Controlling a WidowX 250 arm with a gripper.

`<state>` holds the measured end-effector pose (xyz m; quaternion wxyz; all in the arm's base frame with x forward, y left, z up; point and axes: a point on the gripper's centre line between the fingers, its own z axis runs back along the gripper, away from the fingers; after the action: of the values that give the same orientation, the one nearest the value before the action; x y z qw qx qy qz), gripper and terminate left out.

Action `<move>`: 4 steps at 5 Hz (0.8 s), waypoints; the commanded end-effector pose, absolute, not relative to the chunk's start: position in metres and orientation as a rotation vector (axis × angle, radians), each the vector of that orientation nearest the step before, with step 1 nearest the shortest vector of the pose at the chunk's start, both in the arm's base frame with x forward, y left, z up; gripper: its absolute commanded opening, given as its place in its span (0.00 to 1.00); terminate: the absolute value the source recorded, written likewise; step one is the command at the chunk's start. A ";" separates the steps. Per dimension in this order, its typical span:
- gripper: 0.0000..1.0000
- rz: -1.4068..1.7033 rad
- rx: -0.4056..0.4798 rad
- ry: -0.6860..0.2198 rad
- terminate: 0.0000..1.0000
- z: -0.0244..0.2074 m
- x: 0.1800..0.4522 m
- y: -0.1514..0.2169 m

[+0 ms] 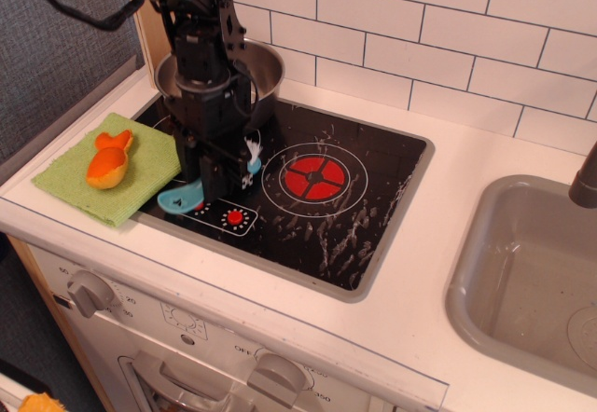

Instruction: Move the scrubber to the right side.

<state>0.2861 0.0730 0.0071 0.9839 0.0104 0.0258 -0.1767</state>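
A black robot arm is reaching down over the left end of a white bench (pixel 485 165), which is carrying a black glass cooktop (pixel 326 216) and, at its right end, a grey sink (pixel 522 272). The claw (pixel 216 186) is hanging just above the front left corner of the cooktop, and it is gripping the scrubber (pixel 183 198) across its middle. The scrubber's light-blue rounded handle is sticking out to the left of the claw, low over the cooktop's front left corner. Its white bristles are poking out on the claw's right side, higher up, so the scrubber is lying tilted. I cannot tell whether the handle is touching the glass.

A steel bowl (pixel 266 72) is sitting at the back left corner of the cooktop, partly hidden behind the arm. A green cloth (pixel 75 184) is lying on the bench near its left edge, just beside the cooktop, and an orange fish toy (pixel 108 160) is resting on top of it. A red burner ring (pixel 314 178) is showing near the middle of the cooktop, to the right of the claw. White tiles (pixel 448 30) are covering the wall along the back edge.
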 end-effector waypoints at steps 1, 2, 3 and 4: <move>0.00 -0.481 -0.034 -0.046 0.00 0.050 0.292 0.024; 0.00 -0.529 -0.074 -0.021 0.00 0.054 0.319 -0.008; 0.00 -0.517 -0.088 -0.014 0.00 0.047 0.344 -0.029; 0.00 -0.466 -0.076 -0.009 0.00 0.037 0.360 -0.038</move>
<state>0.3554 -0.0383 0.0192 0.9737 -0.0383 0.0214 -0.2234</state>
